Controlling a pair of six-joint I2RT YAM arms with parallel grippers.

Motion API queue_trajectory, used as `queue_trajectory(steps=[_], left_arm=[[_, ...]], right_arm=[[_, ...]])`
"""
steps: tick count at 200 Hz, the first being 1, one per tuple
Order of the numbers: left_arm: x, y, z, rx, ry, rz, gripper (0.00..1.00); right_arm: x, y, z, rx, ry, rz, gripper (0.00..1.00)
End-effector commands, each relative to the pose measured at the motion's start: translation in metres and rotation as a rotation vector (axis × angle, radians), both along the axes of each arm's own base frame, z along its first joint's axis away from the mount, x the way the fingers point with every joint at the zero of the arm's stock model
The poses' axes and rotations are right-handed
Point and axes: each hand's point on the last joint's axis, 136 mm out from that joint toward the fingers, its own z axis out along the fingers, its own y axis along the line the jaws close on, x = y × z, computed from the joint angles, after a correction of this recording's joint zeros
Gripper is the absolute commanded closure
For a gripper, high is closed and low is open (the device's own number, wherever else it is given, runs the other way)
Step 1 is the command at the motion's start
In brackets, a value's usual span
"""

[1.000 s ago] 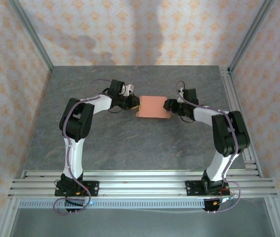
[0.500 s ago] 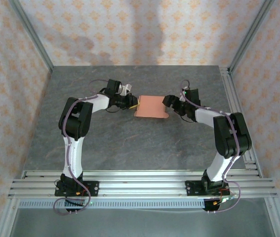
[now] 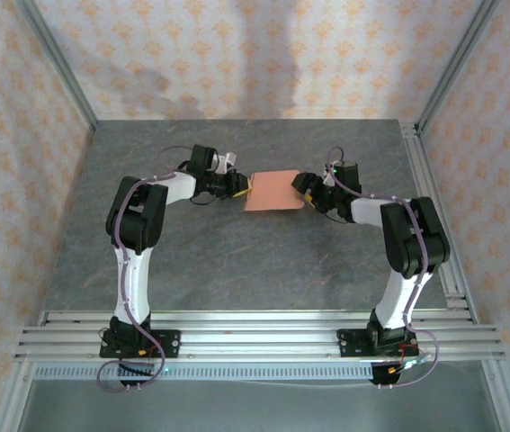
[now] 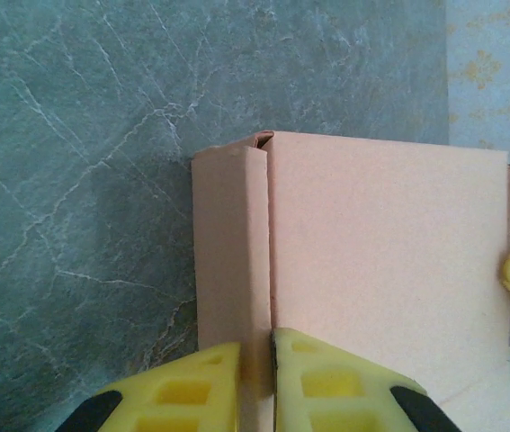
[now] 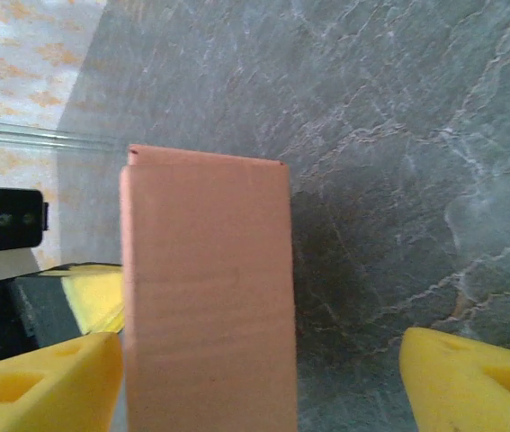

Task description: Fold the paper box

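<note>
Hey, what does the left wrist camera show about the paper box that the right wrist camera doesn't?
Left wrist view: the left gripper pinched shut on a narrow flap of the paper box, right at the seam beside the wide panel.
Right wrist view: the right gripper open, one finger beside the box's edge, the other well clear of it.
Both: the salmon box seen against the grey marbled table, with the patterned wall beyond.
</note>
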Motion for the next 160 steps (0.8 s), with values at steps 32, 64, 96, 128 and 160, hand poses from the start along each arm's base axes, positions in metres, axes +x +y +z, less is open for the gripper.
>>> queue_trajectory(steps=[32, 64, 96, 128, 160], left_arm=[[-0.005, 0.006, -0.023, 0.022, 0.058, 0.016, 0.84], [-0.005, 0.007, -0.023, 0.025, 0.058, 0.017, 0.83], [-0.005, 0.007, -0.022, 0.026, 0.054, 0.017, 0.83], [-0.004, 0.006, -0.018, 0.021, 0.040, 0.018, 0.79], [-0.003, 0.007, -0.009, 0.017, 0.010, 0.021, 0.72]], right_arm=[[0.009, 0.014, 0.010, 0.130, -0.018, 0.033, 0.30], [0.010, 0.017, 0.014, 0.163, -0.028, 0.037, 0.43], [0.011, 0.019, 0.021, 0.197, -0.053, 0.036, 0.48], [0.012, 0.019, 0.025, 0.201, -0.064, 0.036, 0.52], [0.011, 0.017, 0.025, 0.196, -0.065, 0.028, 0.57]])
